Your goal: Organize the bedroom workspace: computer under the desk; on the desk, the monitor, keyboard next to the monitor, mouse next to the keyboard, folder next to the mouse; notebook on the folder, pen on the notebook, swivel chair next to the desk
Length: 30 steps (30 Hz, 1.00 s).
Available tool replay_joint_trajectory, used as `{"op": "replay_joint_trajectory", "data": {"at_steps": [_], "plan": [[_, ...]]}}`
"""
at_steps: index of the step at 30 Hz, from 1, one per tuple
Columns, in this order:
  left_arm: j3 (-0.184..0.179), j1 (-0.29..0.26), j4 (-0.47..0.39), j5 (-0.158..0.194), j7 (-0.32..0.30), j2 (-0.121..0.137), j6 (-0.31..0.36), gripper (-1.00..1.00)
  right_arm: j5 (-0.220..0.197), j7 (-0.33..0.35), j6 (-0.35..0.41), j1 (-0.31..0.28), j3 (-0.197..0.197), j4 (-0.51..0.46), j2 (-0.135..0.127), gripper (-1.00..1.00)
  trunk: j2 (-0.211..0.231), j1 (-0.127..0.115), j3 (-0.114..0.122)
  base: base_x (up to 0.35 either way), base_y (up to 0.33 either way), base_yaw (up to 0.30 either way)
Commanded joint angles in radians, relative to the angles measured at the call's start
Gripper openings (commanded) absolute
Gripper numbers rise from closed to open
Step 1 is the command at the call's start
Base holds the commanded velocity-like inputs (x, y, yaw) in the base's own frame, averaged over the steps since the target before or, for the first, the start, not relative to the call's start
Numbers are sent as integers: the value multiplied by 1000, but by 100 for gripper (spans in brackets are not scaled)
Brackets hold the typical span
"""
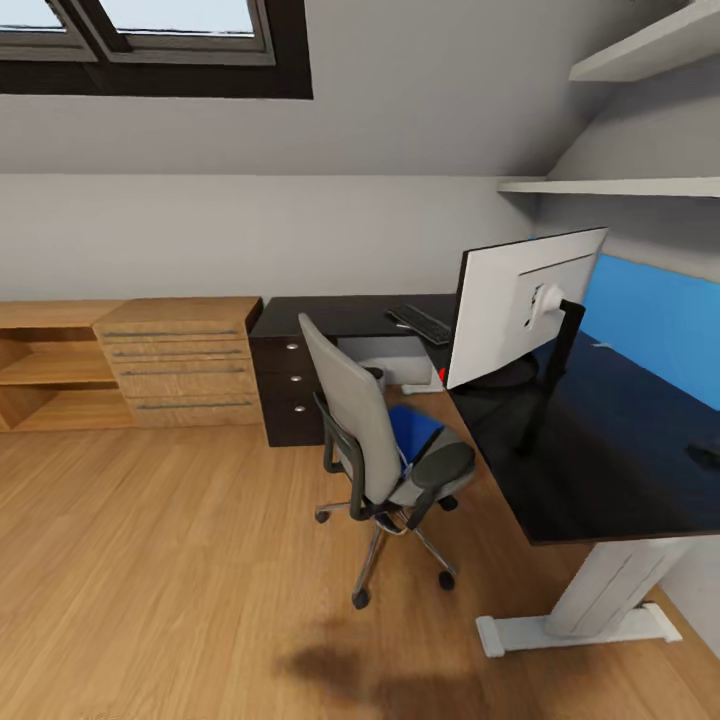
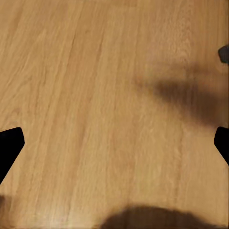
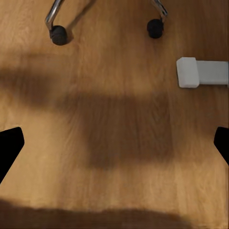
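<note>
The black L-shaped desk [image 1: 600, 440] runs along the right wall, its drawer block [image 1: 290, 390] at the far end. On it stands the monitor [image 1: 520, 305], its pale back facing me, with the keyboard [image 1: 420, 322] beyond it. The grey swivel chair [image 1: 365, 425] stands on the floor just off the desk's inner corner, turned toward the desk, and the blue folder [image 1: 415, 430] lies on its seat. My left gripper [image 2: 114, 148] hangs open over bare floor. My right gripper [image 3: 114, 148] is open above the floor near the chair's casters [image 3: 58, 34].
A light-wood drawer cabinet [image 1: 180, 360] and open shelving [image 1: 45, 375] line the back wall left of the desk. The desk's white foot [image 1: 575, 625] [image 3: 202, 72] juts onto the floor. Wall shelves [image 1: 610, 185] hang above the desk. A small dark item [image 1: 705, 455] lies on the desk at the right edge.
</note>
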Motion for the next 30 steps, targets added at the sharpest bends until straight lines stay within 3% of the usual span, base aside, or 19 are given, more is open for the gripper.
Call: {"op": "replay_joint_trajectory", "data": {"at_steps": [1, 6, 16, 17, 18, 19, 21, 24, 25, 27, 30], "plan": [[0, 0, -1, 8, 0, 0, -1, 100, 9, -10, -2, -1, 5, 1, 1, 100, -8, 3, -4, -313, 0, -112], [1, 0, -1, 8, 0, 0, -1, 100, 9, -10, -1, -1, 5, 1, 2, 100, -43, 23, -21, -202, 0, -58], [-2, 0, -22, 10, -1, -1, 10, 100, 6, -15, -5, -1, 4, -2, 0, 100, -113, 61, -52, -16, 0, -4], [-3, 0, -90, 10, -1, -2, 59, 100, 6, -16, -2, -1, 4, -12, 2, 100, -120, 65, -55, 0, 0, 0], [-5, 0, -253, 11, 0, -21, 228, 100, 4, -19, 5, -7, 4, -69, 5, 100, -127, 69, -58, 0, 0, 0], [-7, 0, -345, 10, 2, -38, 332, 100, 2, -20, 13, -15, 3, -116, 7, 100, -134, 72, -62, 0, 0, 0], [-9, 0, -464, 10, 5, -63, 474, 100, 1, -26, 52, -39, 3, -199, 9, 100, -148, 80, -68, 0, 0, 0], [-11, -12, -579, 10, 6, -82, 587, 100, -7, -44, 161, -100, 1, -288, 11, 100, -169, 92, -77, 0, 0, 0], [-11, -46, -641, 11, 6, -92, 627, 100, -23, -54, 249, -155, 1, -322, 12, 100, -176, 95, -80, 0, 0, 0], [-11, -81, -683, 11, 5, -100, 649, 100, -49, -59, 317, -196, 0, -338, 13, 100, -190, 103, -87, 0, 0, 0], [-8, -109, -704, 12, 4, -106, 663, 100, -125, -63, 369, -227, -5, -332, 16, 100, -211, 115, -96, 0, 0, 0]]}}
